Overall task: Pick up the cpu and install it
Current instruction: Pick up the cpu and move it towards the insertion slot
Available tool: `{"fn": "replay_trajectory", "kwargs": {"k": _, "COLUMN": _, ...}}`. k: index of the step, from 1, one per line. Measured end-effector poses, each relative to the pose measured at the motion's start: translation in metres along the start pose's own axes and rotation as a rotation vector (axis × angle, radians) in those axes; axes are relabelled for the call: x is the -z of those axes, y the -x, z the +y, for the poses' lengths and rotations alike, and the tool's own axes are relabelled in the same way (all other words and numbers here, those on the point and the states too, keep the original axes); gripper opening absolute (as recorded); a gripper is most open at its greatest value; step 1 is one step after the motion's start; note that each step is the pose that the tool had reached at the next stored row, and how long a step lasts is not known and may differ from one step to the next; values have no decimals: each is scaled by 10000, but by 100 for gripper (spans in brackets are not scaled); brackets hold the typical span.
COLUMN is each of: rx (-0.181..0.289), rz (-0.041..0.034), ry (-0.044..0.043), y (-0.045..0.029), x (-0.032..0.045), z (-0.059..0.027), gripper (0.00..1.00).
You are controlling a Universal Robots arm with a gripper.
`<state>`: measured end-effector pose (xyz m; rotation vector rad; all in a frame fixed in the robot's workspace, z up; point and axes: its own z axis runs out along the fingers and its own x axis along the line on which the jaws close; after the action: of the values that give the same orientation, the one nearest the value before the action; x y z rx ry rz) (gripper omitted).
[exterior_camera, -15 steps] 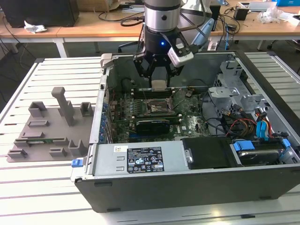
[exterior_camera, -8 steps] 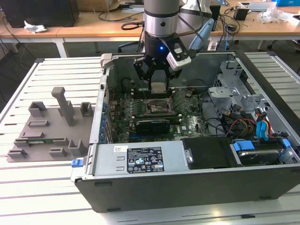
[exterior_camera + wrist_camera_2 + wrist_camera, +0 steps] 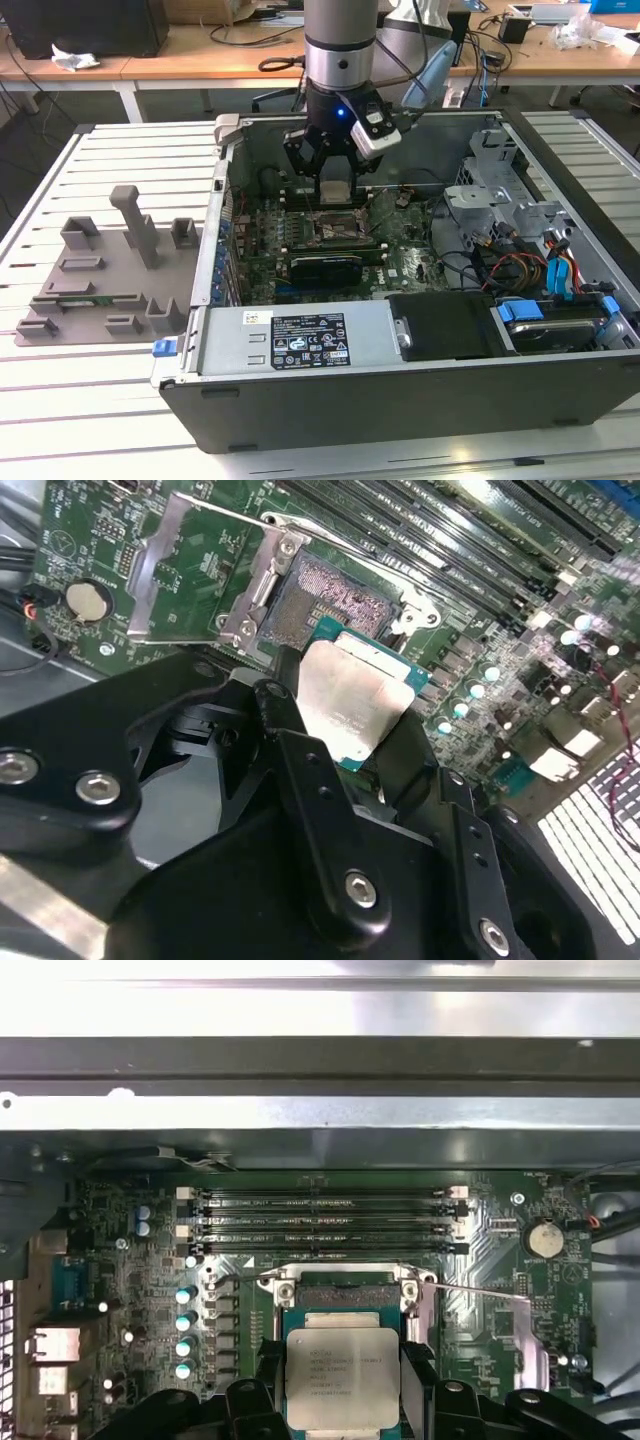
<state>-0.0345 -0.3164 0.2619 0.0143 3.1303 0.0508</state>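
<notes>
Black gripper (image 3: 333, 186) hangs inside the open dark grey metal computer case (image 3: 400, 412), fingers (image 3: 418, 1375) pinching the small flat square silver-topped cpu (image 3: 340, 1378) by two opposite edges. Cpu is held level above the green motherboard (image 3: 500, 1260), just beside the open square metal-framed socket (image 3: 340, 1295), not seated in it.

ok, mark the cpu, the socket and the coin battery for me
cpu (image 3: 335, 1378): first wrist view, middle of its silver top.
socket (image 3: 325, 600): second wrist view, its open contact field.
coin battery (image 3: 543, 1238): first wrist view, centre of its round face.
</notes>
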Motion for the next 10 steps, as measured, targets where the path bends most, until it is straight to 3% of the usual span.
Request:
{"fn": "replay_trajectory", "kwargs": {"k": 4, "rx": 0, "rz": 0, "ry": -31, "y": -1, "x": -71, "z": -1, "gripper": 55}}
{"fn": "replay_trajectory", "kwargs": {"k": 10, "rx": 0, "rz": 0, "ry": -46, "y": -1, "x": -79, "z": -15, "gripper": 55}}
